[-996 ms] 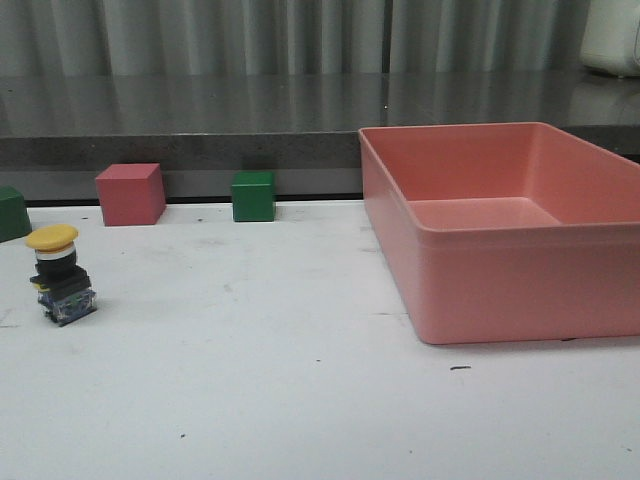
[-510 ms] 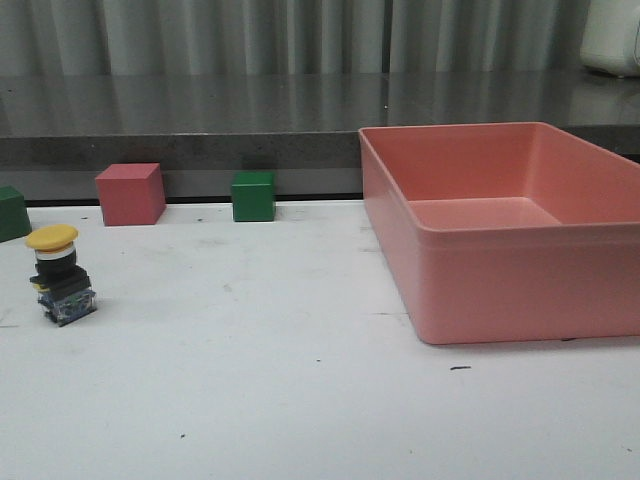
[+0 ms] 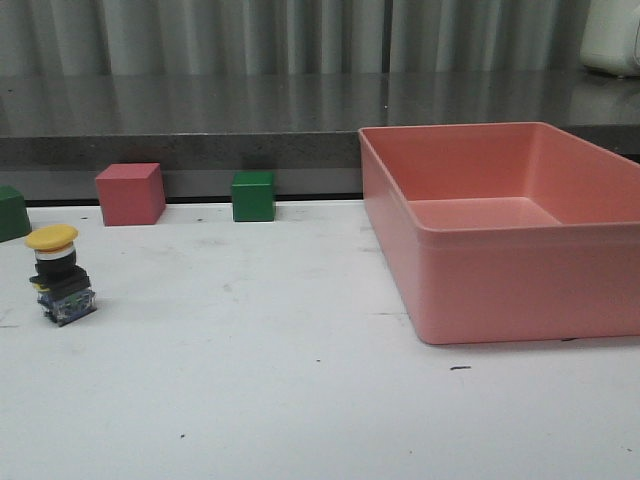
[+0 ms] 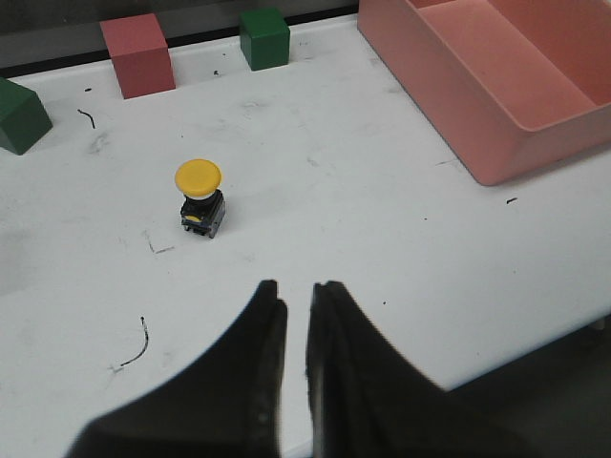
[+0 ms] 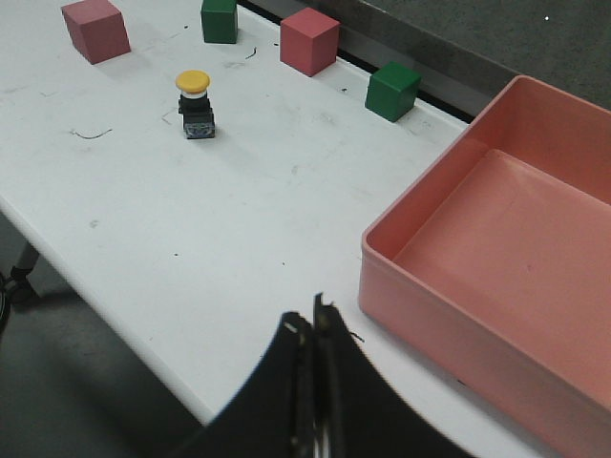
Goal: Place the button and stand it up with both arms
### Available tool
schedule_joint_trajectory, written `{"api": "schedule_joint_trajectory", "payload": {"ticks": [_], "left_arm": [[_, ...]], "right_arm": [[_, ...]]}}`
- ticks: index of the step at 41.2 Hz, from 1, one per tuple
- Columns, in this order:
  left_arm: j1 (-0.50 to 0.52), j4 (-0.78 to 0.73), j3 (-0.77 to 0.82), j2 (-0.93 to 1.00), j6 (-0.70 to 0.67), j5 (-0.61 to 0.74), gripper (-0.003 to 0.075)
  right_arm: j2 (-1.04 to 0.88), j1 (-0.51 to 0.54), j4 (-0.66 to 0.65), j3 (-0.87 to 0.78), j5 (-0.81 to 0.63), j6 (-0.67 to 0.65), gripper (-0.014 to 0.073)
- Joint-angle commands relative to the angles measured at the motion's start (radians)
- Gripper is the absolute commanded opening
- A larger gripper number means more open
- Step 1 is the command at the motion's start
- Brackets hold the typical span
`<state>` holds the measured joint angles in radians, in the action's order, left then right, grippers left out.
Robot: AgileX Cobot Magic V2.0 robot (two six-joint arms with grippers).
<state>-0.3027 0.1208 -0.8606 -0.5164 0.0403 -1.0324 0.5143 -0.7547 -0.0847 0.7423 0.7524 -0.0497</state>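
While neither arm shows in the front view, each wrist view shows its own pincer held above the table's near side, well apart from everything on it. Seen from its wrist, the left gripper (image 4: 294,289) has its two black fingers drawn close with only a thin gap between the tips, and it holds nothing. Seen likewise, the right gripper (image 5: 307,320) has its fingers pressed together, tips touching, also with nothing between them. Farther out on the white table (image 3: 260,380), toward its left side, the button (image 3: 60,274) stands upright on its dark blocky base, yellow cap on top, clear of every other thing; it shows the same way in the left wrist view (image 4: 200,197) and the right wrist view (image 5: 195,104). On the right side of the table sits a large pink tray (image 3: 470,285) with tall walls, and what can be seen of its inside is bare pink floor; the near wall hides part of that floor in the front view, but the right wrist view (image 5: 420,286) looks down into it and shows nothing lying there. Beyond the button, along the back edge of the table, a pink cube (image 3: 130,193) and a green cube (image 3: 253,196) stand apart from each other, and another green block (image 3: 12,212) is cut off by the left edge of the front view.
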Motion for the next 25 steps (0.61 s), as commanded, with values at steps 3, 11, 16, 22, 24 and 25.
{"api": "schedule_joint_trajectory", "payload": {"ticks": [3,11,16,22,24,25], "left_arm": [[-0.008,0.009,-0.032,-0.005,-0.011,0.066,-0.002],[-0.008,0.009,-0.032,-0.005,-0.011,0.066,-0.002],[-0.008,0.009,-0.032,-0.005,-0.011,0.066,-0.002],[-0.008,0.009,-0.032,-0.005,-0.011,0.066,-0.002],[-0.008,0.011,-0.019,0.006,-0.011,0.085,-0.002],[-0.005,0.011,-0.009,0.012,-0.011,0.093,-0.002]], "right_arm": [[0.004,0.007,-0.003,0.027,-0.064,0.006,-0.0067],[0.004,0.007,-0.003,0.027,-0.064,0.006,-0.0067],[0.004,0.007,-0.003,0.027,-0.064,0.006,-0.0067],[0.004,0.007,-0.003,0.027,-0.064,0.006,-0.0067],[0.004,0.007,-0.003,0.027,-0.063,0.006,-0.0068],[0.004,0.007,-0.003,0.027,-0.063,0.006,-0.0068]]}}
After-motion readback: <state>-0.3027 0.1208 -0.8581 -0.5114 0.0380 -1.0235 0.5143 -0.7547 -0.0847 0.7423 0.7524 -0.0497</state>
